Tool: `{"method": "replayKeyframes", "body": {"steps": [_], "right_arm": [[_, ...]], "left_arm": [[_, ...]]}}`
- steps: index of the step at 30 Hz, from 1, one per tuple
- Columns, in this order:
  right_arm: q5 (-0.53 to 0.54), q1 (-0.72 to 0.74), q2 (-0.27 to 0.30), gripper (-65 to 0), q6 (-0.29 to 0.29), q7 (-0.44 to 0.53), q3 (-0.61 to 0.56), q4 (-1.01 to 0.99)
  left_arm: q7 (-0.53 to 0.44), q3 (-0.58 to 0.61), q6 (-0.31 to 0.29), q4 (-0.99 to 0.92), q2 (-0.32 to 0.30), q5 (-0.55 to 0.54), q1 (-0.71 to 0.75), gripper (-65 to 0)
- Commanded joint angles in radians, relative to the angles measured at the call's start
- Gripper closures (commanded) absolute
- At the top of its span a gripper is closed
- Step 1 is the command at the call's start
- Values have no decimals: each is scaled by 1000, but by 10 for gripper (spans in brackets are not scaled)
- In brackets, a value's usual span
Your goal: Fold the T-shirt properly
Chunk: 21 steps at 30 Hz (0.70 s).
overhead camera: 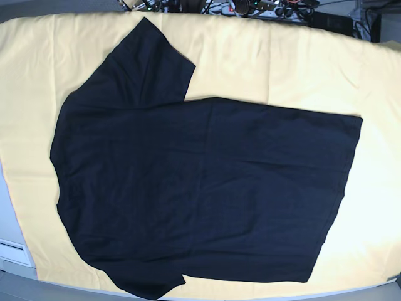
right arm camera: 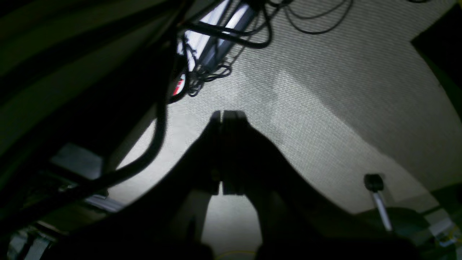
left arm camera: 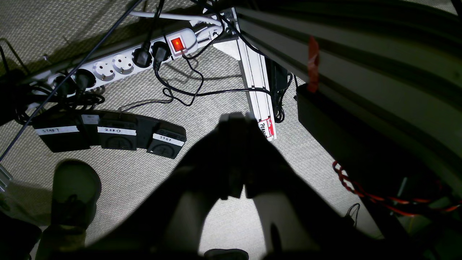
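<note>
In the left wrist view the left claw (left arm camera: pixel 236 119) fills the lower centre as a dark silhouette, its jaws clenched together on nothing; just beyond its tips a white label on a pale metal rail (left arm camera: pixel 257 90) reads "PEANU", the rest cut off behind the claw; at middle left three black foot pedals (left arm camera: pixel 108 133) lie on grey carpet (left arm camera: pixel 202 72), their white tapes handwritten "START", "ZERO" and "STOP"; farther up, a white power strip (left arm camera: pixel 122 63) shows a lit red switch and several black plugs; a shoe at lower left is too dark to make out.

In the right wrist view the right claw (right arm camera: pixel 228 117) is likewise a black shape at centre, pressed closed and empty; carpet and tangled cables lie beyond, the left side lost in shadow.

In the base view the black T-shirt (overhead camera: pixel 200 194) lies flat across the middle of a yellow cloth (overhead camera: pixel 282 63) covering the surface, one sleeve towards the upper left, the other cut off at the bottom edge; no print shows.
</note>
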Motion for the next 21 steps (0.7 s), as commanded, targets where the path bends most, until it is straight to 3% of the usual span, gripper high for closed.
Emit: {"method": "replayKeyframes", "body": {"steps": [1, 4, 7, 13, 18, 21], "right_arm": [[3, 0, -1, 0, 6, -3, 2, 10], [3, 0, -1, 0, 6, -4, 2, 10], [3, -11, -1, 0, 11, -61, 2, 10], [3, -91, 0, 0, 74, -161, 2, 11], [3, -218, 0, 0, 112, -177, 2, 98], [3, -308, 0, 0, 114, -277, 2, 237]], "left_arm": [[-6, 0, -9, 7, 1, 3, 5, 0], [-5, 0, -9, 21, 1, 3, 8, 0], [75, 0, -13, 54, 0, 3, 26, 0], [243, 0, -149, 210, -8, 30, 124, 0], [301, 0, -148, 401, -61, 32, 250, 0], [301, 0, -148, 520, -103, 26, 345, 0]]}}
